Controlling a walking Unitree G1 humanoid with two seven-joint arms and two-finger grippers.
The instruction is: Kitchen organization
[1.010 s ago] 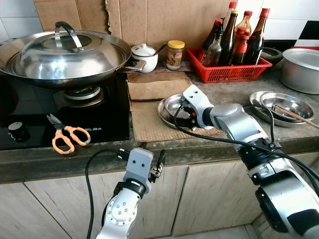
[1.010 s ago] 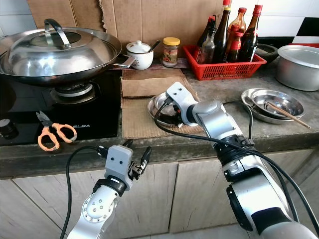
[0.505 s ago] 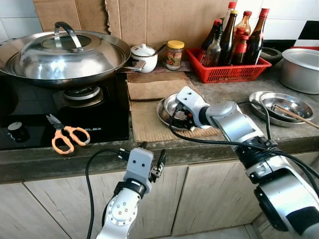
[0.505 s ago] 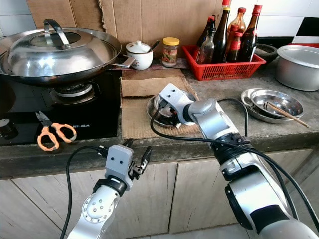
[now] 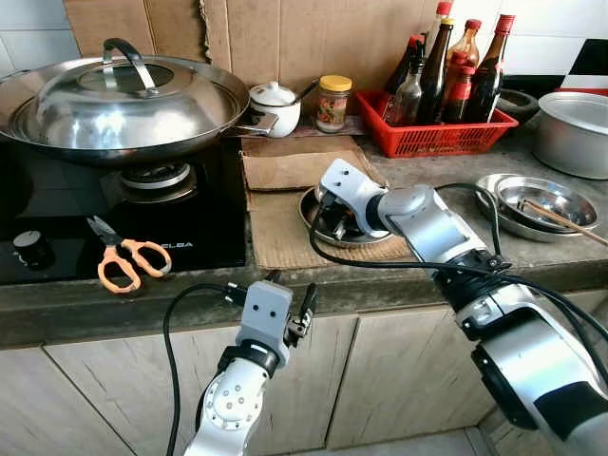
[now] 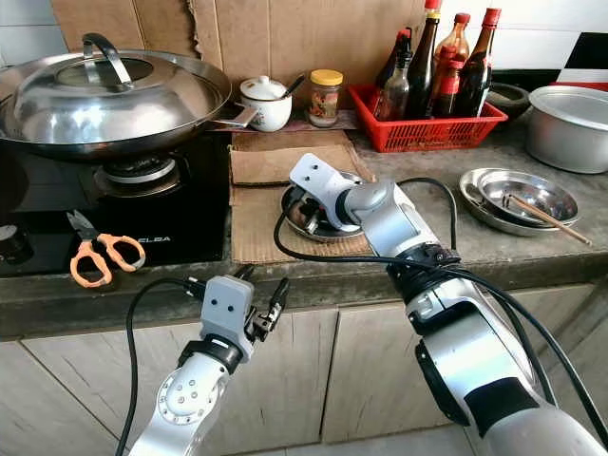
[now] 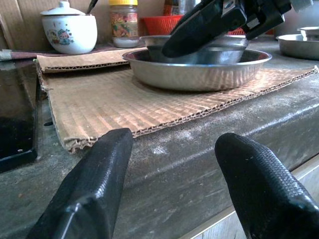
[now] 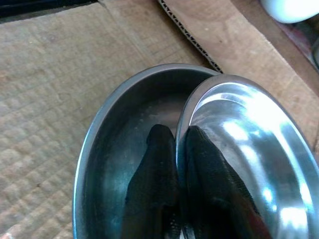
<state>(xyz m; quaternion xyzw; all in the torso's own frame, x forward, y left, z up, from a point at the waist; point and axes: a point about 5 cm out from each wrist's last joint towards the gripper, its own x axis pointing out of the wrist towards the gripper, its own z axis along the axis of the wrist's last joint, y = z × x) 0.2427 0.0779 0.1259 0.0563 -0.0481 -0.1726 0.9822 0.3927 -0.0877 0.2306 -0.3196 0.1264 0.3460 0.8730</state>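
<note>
Both head eyes look down across the bench [image 5: 418,171], the left wrist view skims its edge, the right wrist view hangs close above the nested steel bowls [image 8: 149,144].

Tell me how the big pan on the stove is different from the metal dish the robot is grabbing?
The pan wears a domed lid; the dish is open. The pan sits on the burner; the dish sits inside another metal dish, the right gripper pinching its rim. The pan looks far bigger. Both are shiny steel.

A small dish [image 5: 334,201] sits in a larger dish [image 5: 313,223] on cardboard [image 5: 275,233], right of the stove [image 5: 204,204]; scissors [image 5: 128,258] lie on the stove's front.
</note>
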